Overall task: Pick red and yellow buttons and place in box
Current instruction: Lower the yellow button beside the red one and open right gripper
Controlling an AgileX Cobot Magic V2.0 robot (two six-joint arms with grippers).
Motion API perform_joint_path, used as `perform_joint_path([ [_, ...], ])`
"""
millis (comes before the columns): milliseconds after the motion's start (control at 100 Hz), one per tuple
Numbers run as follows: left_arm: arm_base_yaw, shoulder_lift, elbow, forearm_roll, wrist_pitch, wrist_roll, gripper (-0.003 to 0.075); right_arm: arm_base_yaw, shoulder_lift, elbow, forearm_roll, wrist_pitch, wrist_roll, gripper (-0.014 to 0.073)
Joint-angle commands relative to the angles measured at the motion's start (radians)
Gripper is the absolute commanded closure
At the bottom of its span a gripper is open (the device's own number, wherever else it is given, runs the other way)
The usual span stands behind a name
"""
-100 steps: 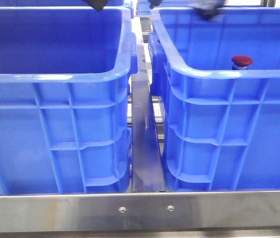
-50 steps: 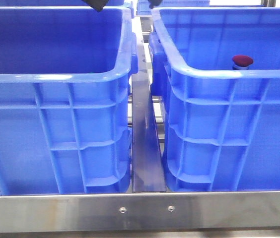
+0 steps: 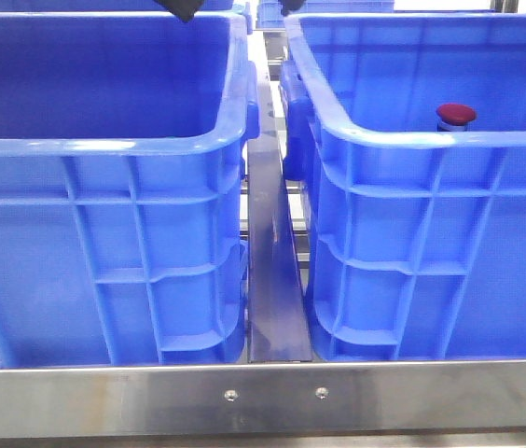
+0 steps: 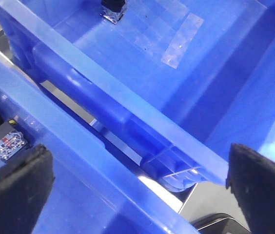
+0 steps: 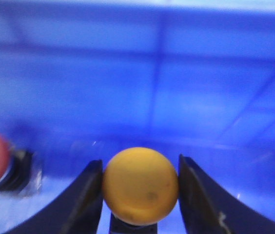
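While the yellow button (image 5: 140, 185) is clamped between the right gripper (image 5: 140, 192) fingers inside the box (image 3: 431, 140), the left gripper (image 4: 137, 195) is held wide apart, empty.

Red button (image 3: 455, 115): only its cap clears my right crate's rim (image 3: 431, 138); stem hidden. In my right wrist view it is blurred, cut by the frame edge. Yellow button (image 5: 140, 185): stem cut off. My left gripper (image 4: 137, 190): fingertips in frame.
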State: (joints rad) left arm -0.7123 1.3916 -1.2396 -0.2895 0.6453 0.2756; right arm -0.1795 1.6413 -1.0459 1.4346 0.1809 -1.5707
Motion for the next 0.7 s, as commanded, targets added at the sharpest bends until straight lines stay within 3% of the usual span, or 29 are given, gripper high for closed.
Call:
perform_joint_path([
  [0, -0.008, -0.037, -0.038, -0.025, -0.048, 0.001, 0.0048, -0.006, -0.02, -0.062, 0.031, -0.01, -0.013, 0.0395],
  [690, -0.008, -0.037, -0.038, -0.027, -0.052, 0.001, 0.0048, -0.006, 0.086, -0.125, 0.097, 0.033, -0.013, 0.0395],
])
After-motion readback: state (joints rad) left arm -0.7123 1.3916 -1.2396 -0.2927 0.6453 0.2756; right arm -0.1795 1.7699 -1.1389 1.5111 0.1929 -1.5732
